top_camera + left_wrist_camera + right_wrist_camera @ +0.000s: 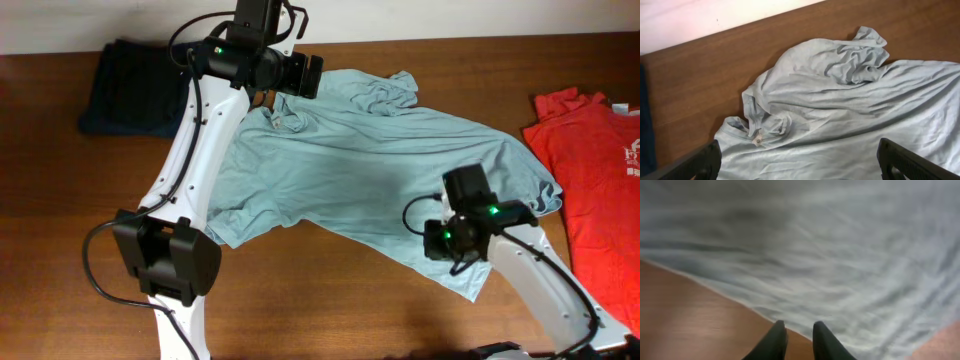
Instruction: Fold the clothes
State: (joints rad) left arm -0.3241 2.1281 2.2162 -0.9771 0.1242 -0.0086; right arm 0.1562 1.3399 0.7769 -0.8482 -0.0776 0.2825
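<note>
A light blue T-shirt (380, 160) lies spread and wrinkled across the middle of the table. Its collar with a small tag (759, 140) and a bunched sleeve (860, 60) show in the left wrist view. My left gripper (305, 75) hovers over the collar end, its fingers (800, 162) wide open and empty. My right gripper (465, 190) is over the shirt's lower right part. In the right wrist view its fingers (797, 327) are nearly together with nothing between them, just above the shirt's hem (790, 280) and bare wood.
A red shirt (590, 150) lies at the right edge of the table. A dark navy garment (130, 90) lies at the back left. The wooden table (330, 290) shows bare in front of the shirt. The wall runs along the back.
</note>
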